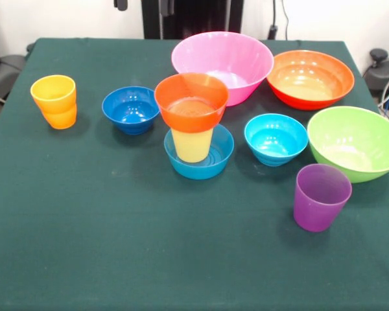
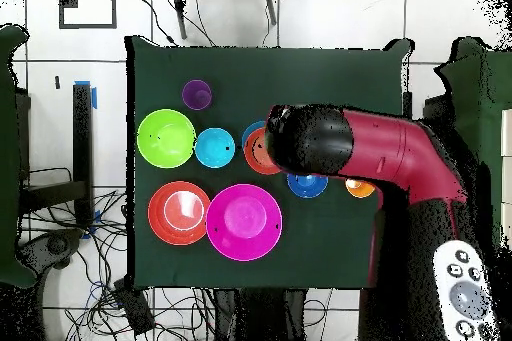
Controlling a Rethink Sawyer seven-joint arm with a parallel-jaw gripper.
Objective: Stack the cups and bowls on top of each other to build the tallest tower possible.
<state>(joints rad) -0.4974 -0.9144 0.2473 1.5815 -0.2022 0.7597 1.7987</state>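
Your tower stands mid-table: blue bowl, yellow cup, orange-red bowl on top. Your gripper barely shows at the top edge; you can't tell its fingers' state.

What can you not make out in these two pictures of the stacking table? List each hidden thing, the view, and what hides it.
- Hand: front view, cut off by the top edge; open or shut unknown.
- Hand: overhead view, hidden under the arm.
- Tower: overhead view, arm covers its right part.
- Dark blue bowl and orange cup: overhead view, partly under the arm.
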